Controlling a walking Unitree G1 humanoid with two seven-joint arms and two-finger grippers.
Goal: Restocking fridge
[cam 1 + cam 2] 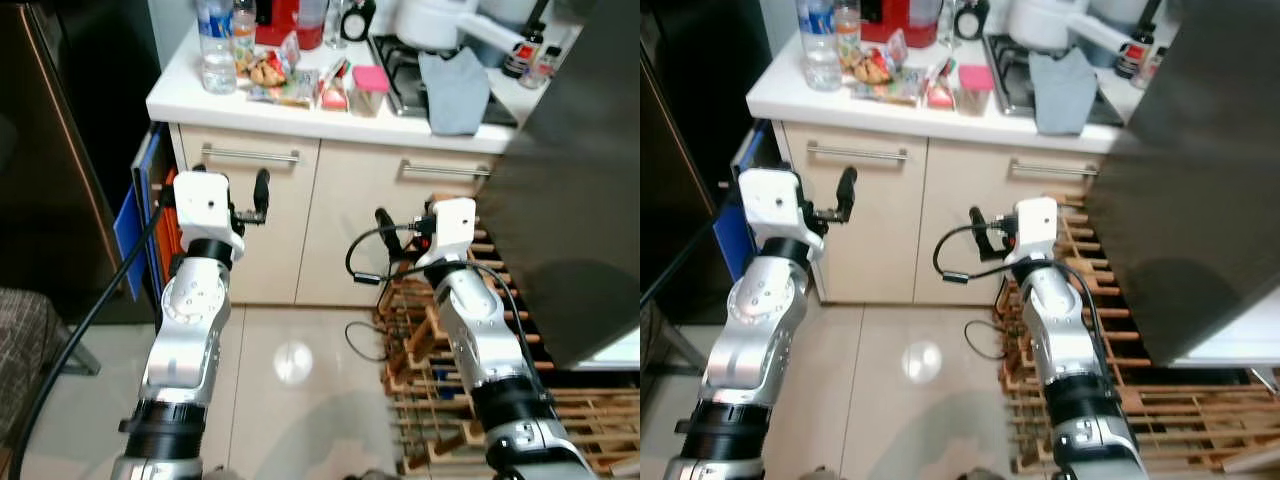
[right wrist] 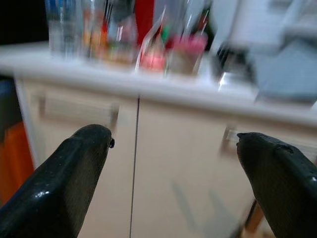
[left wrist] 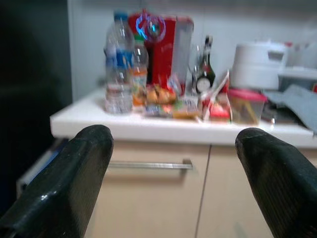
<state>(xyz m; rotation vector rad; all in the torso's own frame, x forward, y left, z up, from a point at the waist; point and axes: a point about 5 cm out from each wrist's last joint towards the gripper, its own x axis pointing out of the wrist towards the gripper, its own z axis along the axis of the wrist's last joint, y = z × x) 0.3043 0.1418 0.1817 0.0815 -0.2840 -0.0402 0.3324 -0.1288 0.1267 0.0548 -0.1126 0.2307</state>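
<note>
White bench [image 1: 180, 95] carries a water bottle [image 1: 216, 48], likely heavy, slippery: grip mid-body; left claw [image 3: 168, 163] and right claw [image 2: 173, 168] gape empty

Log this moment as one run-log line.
left gripper: open, empty | right gripper: open, empty | both raised facing counter | water bottle on counter

Blurred countertop clutter [image 2: 148, 54], labels unreadable
</note>
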